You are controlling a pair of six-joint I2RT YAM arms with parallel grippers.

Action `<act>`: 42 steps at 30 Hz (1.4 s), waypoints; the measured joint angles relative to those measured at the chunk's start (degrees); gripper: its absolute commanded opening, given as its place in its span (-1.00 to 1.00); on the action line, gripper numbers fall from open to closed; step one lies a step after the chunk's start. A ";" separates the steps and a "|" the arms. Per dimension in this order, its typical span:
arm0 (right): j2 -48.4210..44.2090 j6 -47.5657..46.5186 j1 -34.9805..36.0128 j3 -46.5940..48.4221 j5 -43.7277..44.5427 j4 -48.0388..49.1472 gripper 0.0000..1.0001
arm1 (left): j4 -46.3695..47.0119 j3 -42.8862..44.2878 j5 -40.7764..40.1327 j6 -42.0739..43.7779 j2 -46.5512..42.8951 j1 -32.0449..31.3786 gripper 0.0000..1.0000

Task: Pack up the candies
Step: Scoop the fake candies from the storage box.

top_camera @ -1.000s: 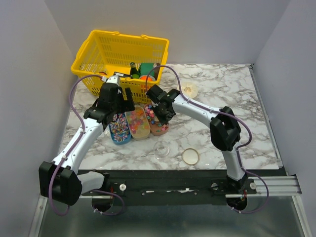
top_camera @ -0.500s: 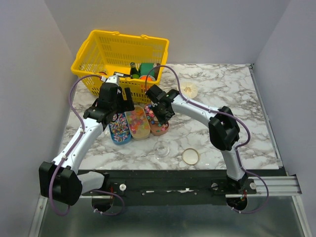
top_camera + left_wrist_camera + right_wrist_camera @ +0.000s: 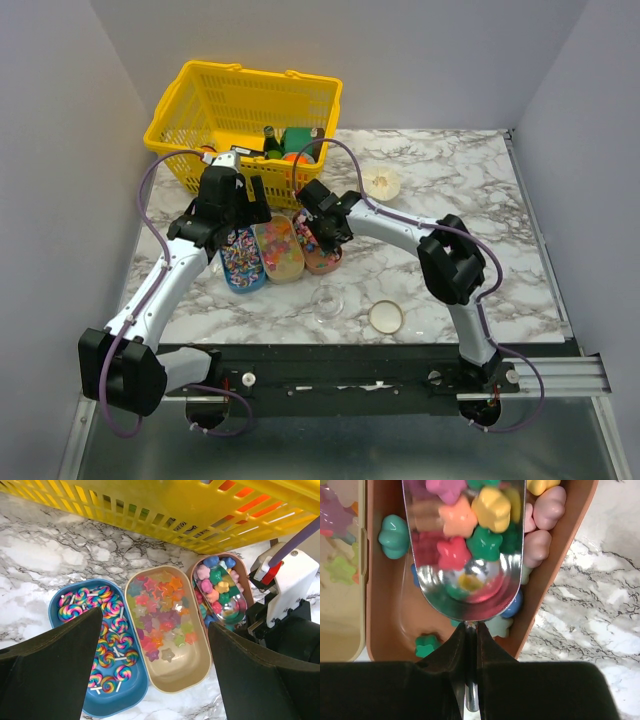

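Note:
Three oval trays lie side by side in front of the basket: a blue tray point(image 3: 116, 703) of swirl lollipops, a beige tray point(image 3: 186, 676) of star candies point(image 3: 165, 620), and a brown tray point(image 3: 387, 625) of flower-shaped candies. My right gripper point(image 3: 471, 641) is shut on the thin handle of a metal scoop point(image 3: 465, 587). The scoop hangs over the brown tray with several candies point(image 3: 490, 507) in its bowl. My left gripper point(image 3: 155, 625) hovers wide open above the blue and beige trays, holding nothing. The top view shows both grippers, left point(image 3: 240, 222) and right point(image 3: 322, 232), apart over the trays.
A yellow basket point(image 3: 200, 100) with bottles and packets stands just behind the trays. A small clear bowl point(image 3: 328, 302) and a round lid point(image 3: 386, 316) sit near the front edge. A pale round thing point(image 3: 382, 181) lies at the back right.
My right arm has edged slightly left with the scoop over the brown tray. The left arm has stayed still and open.

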 measured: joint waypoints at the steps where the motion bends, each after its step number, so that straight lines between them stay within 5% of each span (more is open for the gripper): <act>1: 0.00 -0.13 0.02 -0.17 0.02 0.22 -0.99 | 0.00 0.02 0.00 0.00 0.00 0.00 0.98; 19: -6.49 -0.72 -0.48 -8.37 1.33 2.78 -0.99 | 0.04 0.24 0.04 0.02 0.00 0.44 0.98; 42: -33.31 -1.18 0.55 -25.14 1.79 5.75 -0.99 | 3.17 0.59 5.73 -4.39 -0.76 6.75 0.98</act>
